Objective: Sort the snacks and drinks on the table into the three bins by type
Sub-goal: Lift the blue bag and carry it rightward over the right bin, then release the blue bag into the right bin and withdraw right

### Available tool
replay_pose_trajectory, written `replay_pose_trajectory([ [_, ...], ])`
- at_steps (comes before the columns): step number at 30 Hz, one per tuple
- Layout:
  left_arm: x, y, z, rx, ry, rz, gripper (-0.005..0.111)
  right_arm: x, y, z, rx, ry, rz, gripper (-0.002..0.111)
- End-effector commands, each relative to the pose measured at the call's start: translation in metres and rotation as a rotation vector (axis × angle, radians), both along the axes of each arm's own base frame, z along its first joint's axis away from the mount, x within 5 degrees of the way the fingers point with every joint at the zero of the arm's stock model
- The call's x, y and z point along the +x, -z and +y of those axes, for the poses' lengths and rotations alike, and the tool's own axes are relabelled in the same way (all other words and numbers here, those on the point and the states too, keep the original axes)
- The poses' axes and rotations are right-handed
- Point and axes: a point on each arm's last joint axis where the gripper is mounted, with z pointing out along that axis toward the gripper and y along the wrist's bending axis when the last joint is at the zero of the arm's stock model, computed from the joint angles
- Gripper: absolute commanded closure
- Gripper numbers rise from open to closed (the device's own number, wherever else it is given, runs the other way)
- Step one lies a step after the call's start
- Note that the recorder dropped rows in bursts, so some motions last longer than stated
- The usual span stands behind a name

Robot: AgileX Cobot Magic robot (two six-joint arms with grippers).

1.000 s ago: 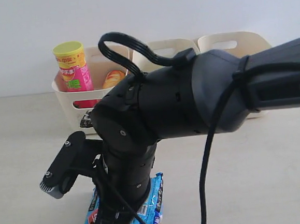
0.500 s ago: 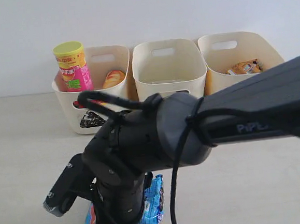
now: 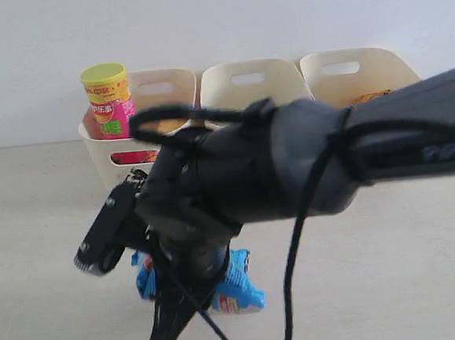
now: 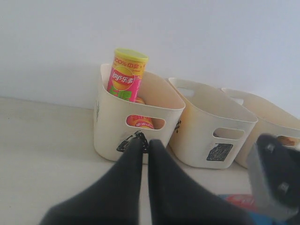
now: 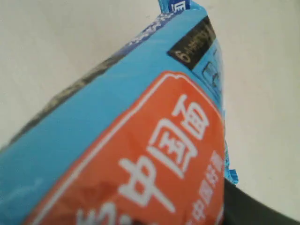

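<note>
The crinkly blue snack bag (image 3: 238, 283) with an orange panel is clamped in the right gripper (image 3: 171, 332), tilted, near the front edge of the pale worktop (image 3: 43, 232). The black jaws of the left gripper (image 4: 143, 144) are pressed together.

Pale table (image 3: 27, 233), flat and plain, goes back to white wall (image 3: 216, 21). Three cream tubs sit on it at back, in row, close side by side. First left tub (image 3: 101, 160), next middle tub (image 3: 275, 79) with black square mark (image 4: 219, 152) on front, then right tub (image 3: 377, 68). Nearer front, blue bag (image 3: 240, 283) low over table. I can't tell if it rests there.
</note>
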Motion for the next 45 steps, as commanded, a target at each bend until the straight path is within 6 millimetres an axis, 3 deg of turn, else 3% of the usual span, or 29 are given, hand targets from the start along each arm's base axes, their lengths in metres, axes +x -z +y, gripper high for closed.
replay_pose_trajectory([
  [1,-0.001,0.001,0.000,0.012,0.003,-0.004,0.103,0.020,-0.060,-0.040,0.089,0.106,-0.088,0.108],
  [6,-0.001,0.001,0.000,0.012,0.003,-0.004,0.103,0.038,-0.105,-0.085,0.174,0.228,-0.162,0.108],
  [9,-0.001,0.001,0.000,0.012,0.003,-0.004,0.103,0.058,-0.127,-0.123,0.237,0.331,-0.232,0.108],
  [19,-0.001,0.001,0.000,0.012,0.003,-0.004,0.103,0.124,-0.141,-0.210,0.442,0.632,-0.439,0.108],
  [23,-0.001,0.001,0.000,0.012,0.003,-0.004,0.103,0.153,-0.134,-0.236,0.528,0.651,-0.531,0.108],
  [26,-0.001,0.001,0.000,0.012,0.003,-0.004,0.103,0.180,-0.114,-0.250,0.596,0.633,-0.590,0.108],
  [34,-0.001,0.000,0.000,0.023,0.006,-0.012,0.103,0.227,-0.063,-0.255,0.638,0.603,-0.597,0.107],
  [35,-0.001,0.000,0.000,0.023,0.006,-0.012,0.103,0.231,-0.059,-0.254,0.637,0.605,-0.593,0.104],
  [37,-0.001,0.000,0.000,0.023,0.006,-0.012,0.103,0.237,-0.052,-0.253,0.641,0.614,-0.584,0.082],
  [38,-0.001,0.000,0.000,0.023,0.006,-0.012,0.103,0.239,-0.052,-0.253,0.647,0.617,-0.585,0.056],
  [40,-0.001,0.000,0.000,0.023,0.006,-0.012,0.103,0.239,-0.052,-0.253,0.650,0.616,-0.587,0.035],
  [41,-0.001,0.000,0.000,0.023,0.006,-0.012,0.103,0.239,-0.052,-0.253,0.651,0.617,-0.586,0.031],
  [45,-0.001,0.000,0.000,0.021,0.005,-0.014,0.103,0.237,-0.054,-0.254,0.636,0.632,-0.576,0.036],
])
